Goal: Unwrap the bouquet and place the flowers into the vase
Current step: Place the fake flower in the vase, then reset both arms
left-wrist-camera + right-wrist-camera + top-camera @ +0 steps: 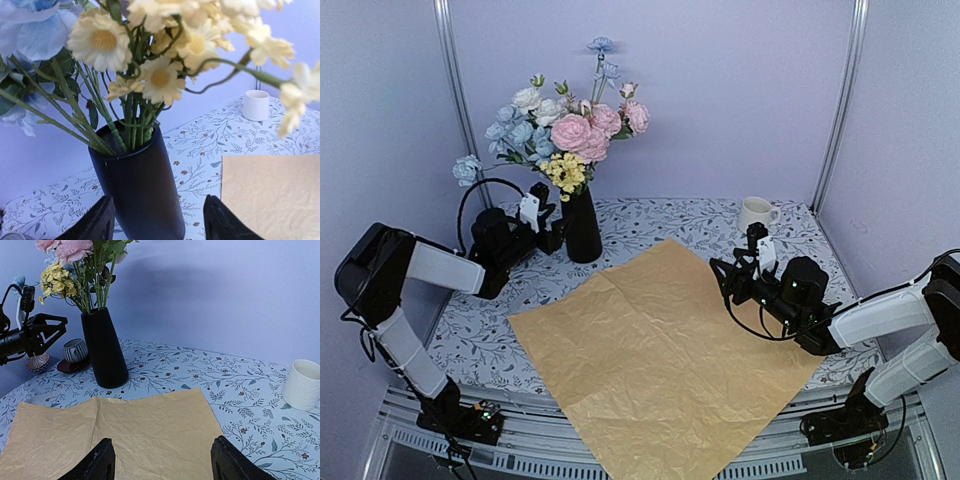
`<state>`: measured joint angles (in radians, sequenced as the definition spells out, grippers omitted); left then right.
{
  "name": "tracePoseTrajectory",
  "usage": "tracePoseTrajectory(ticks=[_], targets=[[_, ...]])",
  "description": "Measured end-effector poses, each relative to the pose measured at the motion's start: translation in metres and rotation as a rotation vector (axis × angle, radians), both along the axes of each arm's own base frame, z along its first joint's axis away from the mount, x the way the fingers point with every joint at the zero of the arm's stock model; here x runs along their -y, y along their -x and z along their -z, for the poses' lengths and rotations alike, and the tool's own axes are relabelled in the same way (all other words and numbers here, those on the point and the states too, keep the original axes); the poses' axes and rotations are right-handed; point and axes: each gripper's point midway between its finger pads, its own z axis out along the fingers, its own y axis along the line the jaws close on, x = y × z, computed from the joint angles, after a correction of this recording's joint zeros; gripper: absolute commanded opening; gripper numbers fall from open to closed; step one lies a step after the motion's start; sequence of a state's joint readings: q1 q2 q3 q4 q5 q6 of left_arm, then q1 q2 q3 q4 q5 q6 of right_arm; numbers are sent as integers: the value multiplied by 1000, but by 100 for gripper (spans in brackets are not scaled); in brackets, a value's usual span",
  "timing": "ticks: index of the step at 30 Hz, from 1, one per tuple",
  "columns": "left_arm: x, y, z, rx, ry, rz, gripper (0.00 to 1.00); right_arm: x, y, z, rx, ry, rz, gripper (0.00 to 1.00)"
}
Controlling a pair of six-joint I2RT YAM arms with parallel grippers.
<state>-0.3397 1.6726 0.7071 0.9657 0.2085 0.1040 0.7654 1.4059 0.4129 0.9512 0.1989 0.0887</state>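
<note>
Tan paper (660,360) flat; flowers (570,130) upright in blk vase (582,228).

- Vase (582,228): black, matt, smooth.
- Paper (660,360): tan kraft sheet, matt, finely creased and crinkled all over.
- Tablecloth (650,222): pale, matt, printed with leafy sprigs; cannot tell whether cloth or vinyl.
- Mug (303,385): white, finely ribbed wall, dull sheen.
- Flowers (575,130): soft matt petals, smooth green stems.
- Right gripper (161,445): fingers black, matt, plastic-looking.
- Posts (455,90): pale metal, satin sheen.
- Walls (720,100): plain lilac, matt, smooth.
</note>
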Motion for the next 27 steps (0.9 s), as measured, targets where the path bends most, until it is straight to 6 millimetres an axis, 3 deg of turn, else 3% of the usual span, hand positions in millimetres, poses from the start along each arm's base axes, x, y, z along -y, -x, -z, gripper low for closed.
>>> tracePoseTrajectory(ticks=[2, 6, 21, 27], targets=[[-2, 7, 1, -8, 5, 5, 76, 0, 0, 0, 0, 0, 0, 68], [-5, 24, 6, -27, 11, 20, 84, 0, 0, 0, 0, 0, 0, 68], [-22, 74, 0, -43, 14, 23, 84, 2, -1, -1, 2, 0, 12, 67], [-37, 88, -5, -30, 17, -35, 85, 27, 1, -10, 31, -23, 114, 67]])
